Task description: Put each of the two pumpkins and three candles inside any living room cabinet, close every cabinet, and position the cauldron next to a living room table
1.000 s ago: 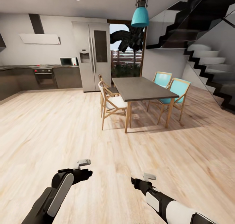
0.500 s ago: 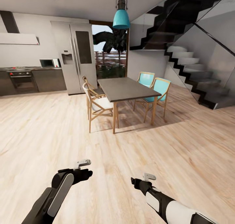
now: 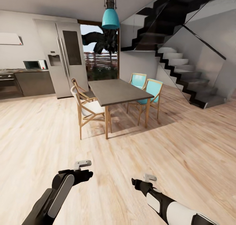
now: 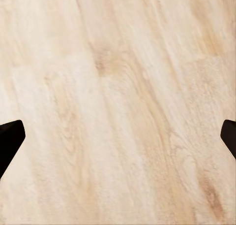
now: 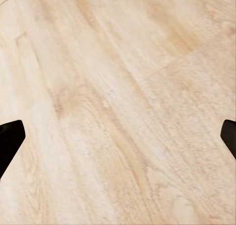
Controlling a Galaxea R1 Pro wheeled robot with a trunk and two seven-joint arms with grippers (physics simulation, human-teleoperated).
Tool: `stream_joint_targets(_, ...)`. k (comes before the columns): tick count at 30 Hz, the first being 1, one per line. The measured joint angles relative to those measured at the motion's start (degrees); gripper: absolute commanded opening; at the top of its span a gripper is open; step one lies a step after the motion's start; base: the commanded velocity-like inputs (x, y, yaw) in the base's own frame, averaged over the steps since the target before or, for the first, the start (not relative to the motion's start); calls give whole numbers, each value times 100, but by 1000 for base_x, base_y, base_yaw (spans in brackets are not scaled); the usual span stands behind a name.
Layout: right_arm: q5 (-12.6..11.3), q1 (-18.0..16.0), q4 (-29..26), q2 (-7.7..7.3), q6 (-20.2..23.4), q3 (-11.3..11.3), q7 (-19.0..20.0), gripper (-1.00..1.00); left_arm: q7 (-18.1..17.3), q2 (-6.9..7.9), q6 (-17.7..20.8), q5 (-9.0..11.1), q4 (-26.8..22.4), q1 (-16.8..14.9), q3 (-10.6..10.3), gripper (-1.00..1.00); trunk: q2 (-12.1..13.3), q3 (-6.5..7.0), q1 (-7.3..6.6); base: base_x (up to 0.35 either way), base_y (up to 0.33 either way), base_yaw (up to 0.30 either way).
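Observation:
The pumpkins, candles, cabinet, cauldron and coffee table are out of view. In the head view both arms hang low over pale wooden floor. My left gripper (image 3: 84, 174) is at the lower left and my right gripper (image 3: 139, 182) at the lower middle. In the left wrist view the left gripper (image 4: 118, 136) is open, its dark fingertips (image 4: 10, 139) far apart, with bare floor between. The right gripper (image 5: 118, 136) is open too in the right wrist view, and its fingertips (image 5: 10, 139) hold nothing.
A dark dining table (image 3: 116, 91) stands ahead with wooden chairs (image 3: 86, 109) on its left and teal chairs (image 3: 149, 92) on its right. Behind are a steel fridge (image 3: 64, 60) and kitchen counter (image 3: 32, 82). A black staircase (image 3: 186, 74) rises at the right. Wooden floor (image 3: 183, 152) spreads around me.
The whole picture has shifted left, so the camera has turned to the right. Both arms keep the same pose in the picture.

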Motion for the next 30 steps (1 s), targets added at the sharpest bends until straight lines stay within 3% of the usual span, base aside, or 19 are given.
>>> stream_joint_targets(30, -9, 1, -2, -2, 7, -1, 15, 100, 0, -30, -1, -3, 2, -2, -6, 100, 0, 0, 0, 321, 0, -269)
